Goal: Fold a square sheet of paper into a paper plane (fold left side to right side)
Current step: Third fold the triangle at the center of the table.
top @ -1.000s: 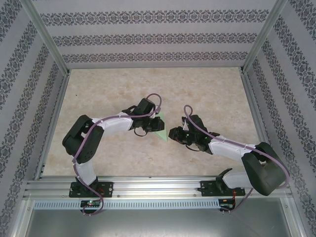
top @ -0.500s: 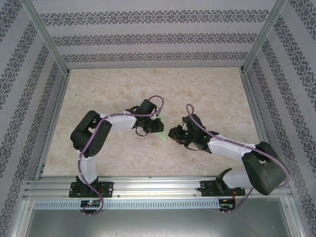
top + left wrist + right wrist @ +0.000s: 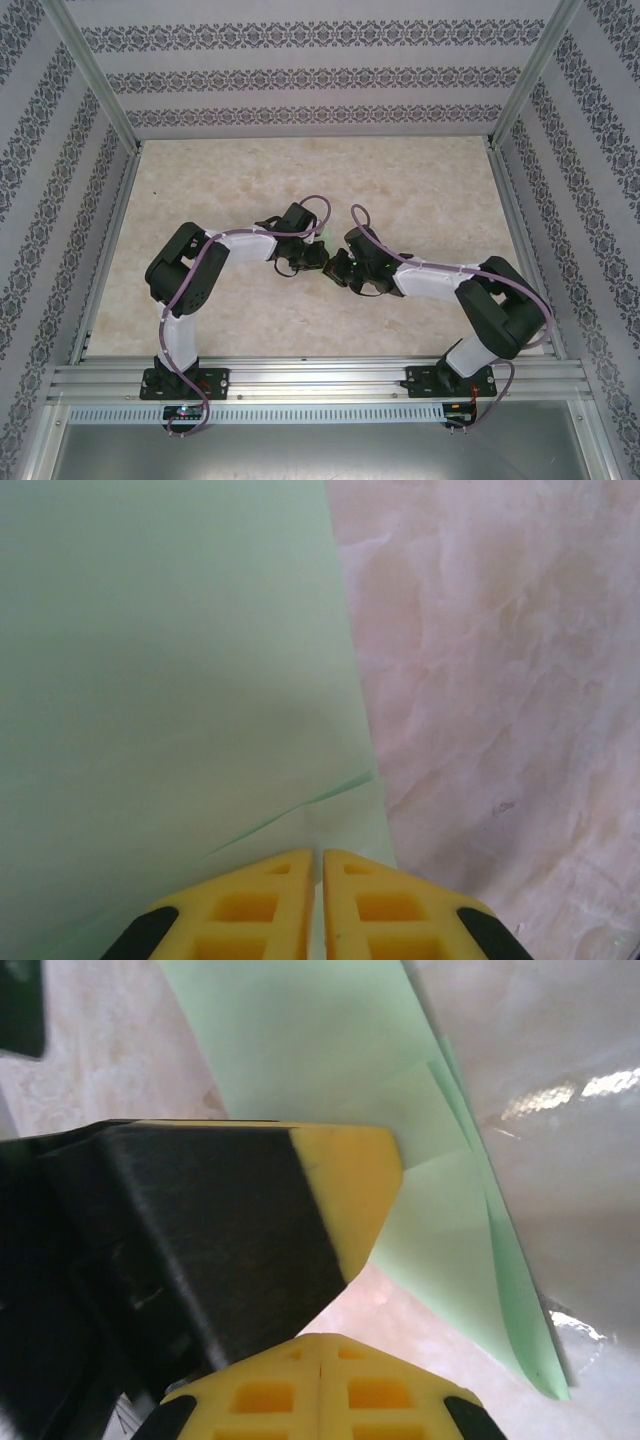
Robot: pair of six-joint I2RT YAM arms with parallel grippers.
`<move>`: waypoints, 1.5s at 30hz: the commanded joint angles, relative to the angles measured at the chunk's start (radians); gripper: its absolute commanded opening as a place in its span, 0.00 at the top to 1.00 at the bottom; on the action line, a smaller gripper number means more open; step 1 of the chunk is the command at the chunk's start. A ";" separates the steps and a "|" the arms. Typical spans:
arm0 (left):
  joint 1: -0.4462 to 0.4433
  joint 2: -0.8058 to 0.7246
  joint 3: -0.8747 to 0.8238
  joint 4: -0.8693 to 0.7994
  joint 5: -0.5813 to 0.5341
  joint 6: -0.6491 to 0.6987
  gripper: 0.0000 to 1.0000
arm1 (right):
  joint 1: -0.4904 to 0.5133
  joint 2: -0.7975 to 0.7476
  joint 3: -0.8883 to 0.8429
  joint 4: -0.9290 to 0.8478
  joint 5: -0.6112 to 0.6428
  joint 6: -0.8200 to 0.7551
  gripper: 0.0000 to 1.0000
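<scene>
The square sheet of paper, partly folded, lies in the middle of the table between the grippers. The right arm has swung in beside the left gripper, whose fingers rest on the sheet. The right gripper has just closed empty, likely ready to press the crease.

Sheet of paper: thin pale mint-green paper, matt and smooth, sharply creased.
Surface: beige marbled stone look, smooth, with glossy highlights.
Left end effector: matt yellow plastic with matt black parts.
Rails: brushed silver metal.
Cables: smooth purple plastic sheath.
</scene>
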 commanded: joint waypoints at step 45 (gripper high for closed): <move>0.009 0.059 -0.037 0.029 -0.049 0.026 0.90 | -0.012 0.115 0.086 -0.113 0.056 0.018 1.00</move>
